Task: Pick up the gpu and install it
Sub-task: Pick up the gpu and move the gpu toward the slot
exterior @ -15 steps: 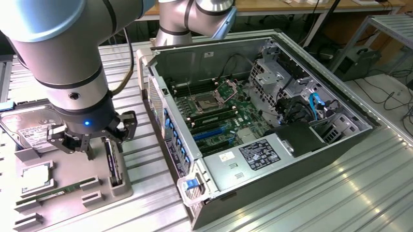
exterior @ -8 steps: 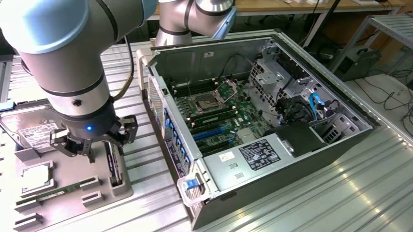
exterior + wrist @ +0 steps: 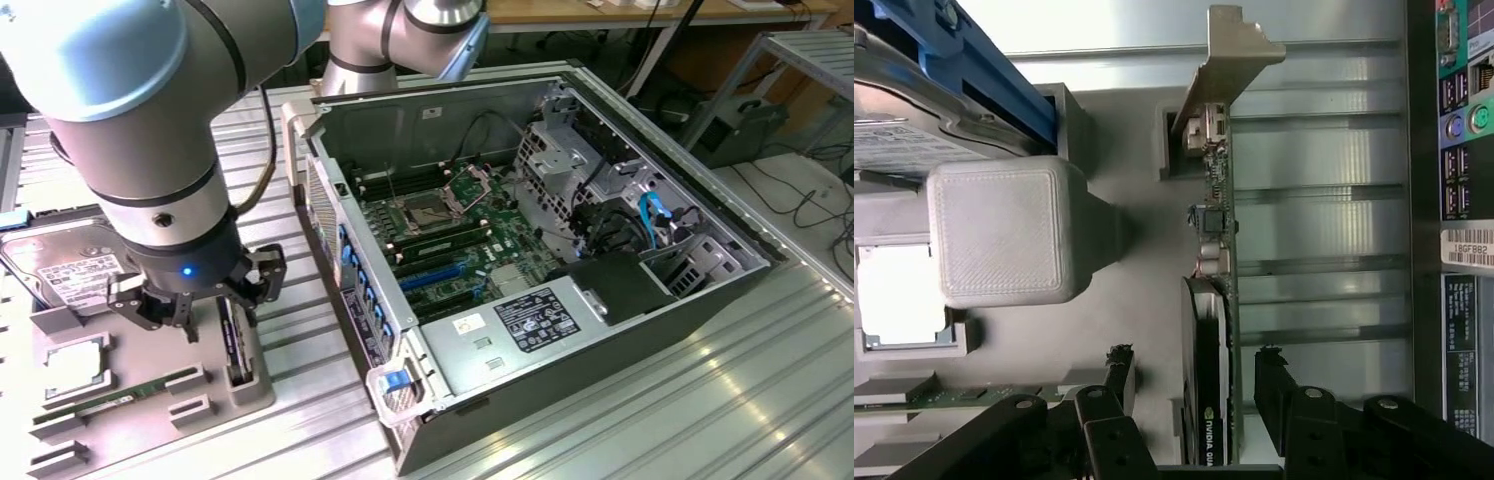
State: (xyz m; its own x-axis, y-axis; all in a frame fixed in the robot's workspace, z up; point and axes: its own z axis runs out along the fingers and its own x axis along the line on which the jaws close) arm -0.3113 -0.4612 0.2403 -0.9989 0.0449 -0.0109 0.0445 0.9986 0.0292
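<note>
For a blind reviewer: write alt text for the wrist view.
The open gripper straddles the gpu, a finger on each side and clear of it. The card stands on edge in a grey tray, silver bracket at its far end.

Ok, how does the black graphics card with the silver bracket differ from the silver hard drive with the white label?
The thin black gpu card stands on edge in a slot; the silver, white-labelled hard drive lies flat, label up. The open hand has a finger either side of the gpu card; the hard drive lies off to its side. Both sit in the grey tray.
</note>
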